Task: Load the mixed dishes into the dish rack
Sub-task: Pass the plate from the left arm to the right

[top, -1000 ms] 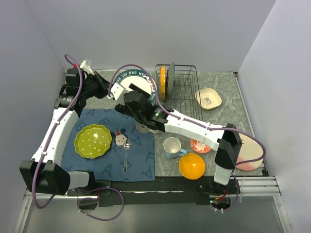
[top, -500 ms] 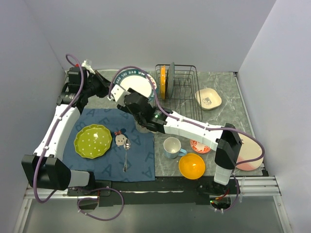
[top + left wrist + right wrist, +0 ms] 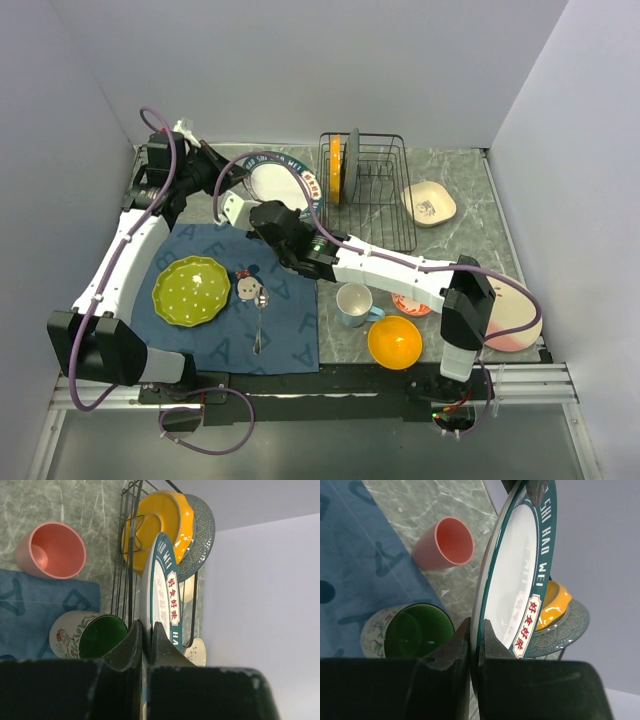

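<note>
A white plate with a teal lettered rim is held roughly level, face up, just left of the black wire dish rack. My left gripper is shut on its far-left rim, the fingers pinching it. My right gripper is shut on the near rim. An orange scalloped plate and a grey plate stand in the rack's left slots. A pink cup and a green-lined mug sit below the held plate, hidden in the top view.
On the blue mat lie a lime-green plate and a spoon. A cream bowl sits right of the rack. A mug, small red-patterned dish, orange bowl and pink plate lie near right.
My right gripper has shut on the plate's near rim. The plate has barely moved, with the left arm still holding it.
</note>
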`<state>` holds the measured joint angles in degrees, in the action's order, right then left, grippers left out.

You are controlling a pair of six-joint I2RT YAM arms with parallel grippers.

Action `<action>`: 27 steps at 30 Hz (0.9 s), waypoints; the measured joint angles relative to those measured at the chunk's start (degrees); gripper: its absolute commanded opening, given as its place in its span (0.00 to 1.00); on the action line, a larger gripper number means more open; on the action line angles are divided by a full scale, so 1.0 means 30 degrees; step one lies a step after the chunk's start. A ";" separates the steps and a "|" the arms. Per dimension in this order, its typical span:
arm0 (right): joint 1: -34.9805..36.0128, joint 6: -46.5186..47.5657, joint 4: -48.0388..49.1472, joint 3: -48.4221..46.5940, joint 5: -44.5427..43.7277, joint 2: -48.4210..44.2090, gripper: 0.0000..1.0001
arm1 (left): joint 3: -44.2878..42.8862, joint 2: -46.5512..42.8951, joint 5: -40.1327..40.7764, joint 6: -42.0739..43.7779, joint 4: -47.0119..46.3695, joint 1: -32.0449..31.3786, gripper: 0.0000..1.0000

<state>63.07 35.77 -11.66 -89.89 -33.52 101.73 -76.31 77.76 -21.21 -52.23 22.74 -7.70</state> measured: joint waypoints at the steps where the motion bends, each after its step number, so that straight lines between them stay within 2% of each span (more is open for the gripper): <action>1: 0.0000 0.0189 0.0095 0.0022 -0.0124 0.0000 0.00 | 0.0000 0.0015 -0.0051 0.0000 -0.0087 0.0000 0.01; 3: 0.0000 0.0532 0.0408 0.0087 -0.0357 0.0000 0.00 | 0.0000 0.0015 -0.0109 0.0000 -0.0328 0.0000 0.01; 4: 0.0000 0.0678 0.0503 0.0095 -0.0415 0.0000 0.00 | 0.0000 0.0015 -0.0153 0.0000 -0.0452 0.0000 0.06; 6: 0.0000 0.0882 0.0678 0.0109 -0.0561 0.0000 0.00 | 0.0000 0.0015 -0.0189 0.0007 -0.0648 0.0000 0.17; 7: 0.0000 0.0903 0.0736 0.0109 -0.0597 0.0000 0.00 | 0.0000 0.0015 -0.0189 0.0007 -0.0692 0.0000 0.27; 10: -0.0029 0.0372 0.1144 0.0109 -0.0641 0.0000 0.00 | 0.0000 0.0015 -0.0357 0.0197 -0.0991 0.0029 0.50; 14: -0.0328 -0.0583 0.1727 0.0109 -0.0605 -0.0182 0.00 | -0.0015 -0.0015 -0.0583 0.0277 -0.1209 0.0073 0.61; 16: -0.0379 -0.0940 0.1778 0.0146 -0.0525 -0.0386 0.00 | -0.0168 -0.0044 -0.0561 0.0357 -0.1151 0.0073 0.72; 20: -0.0393 -0.1588 0.2149 0.0765 -0.0284 -0.1297 0.00 | -0.0495 -0.0670 -0.0022 0.0721 -0.0641 0.0066 0.81; 24: -0.0466 -0.2557 0.2127 0.0860 0.0000 -0.2164 0.00 | -0.1260 -0.1603 0.1188 0.1188 -0.0131 0.0058 0.99; 27: -0.0750 -0.3308 0.1945 0.0860 0.0284 -0.2841 0.00 | -0.1392 -0.2470 0.2062 0.1290 -0.0131 0.0131 0.97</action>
<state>60.82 25.85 -5.82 -87.31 -32.67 93.21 -80.49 70.35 -15.03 -48.36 22.35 -7.31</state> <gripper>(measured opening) 0.121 0.970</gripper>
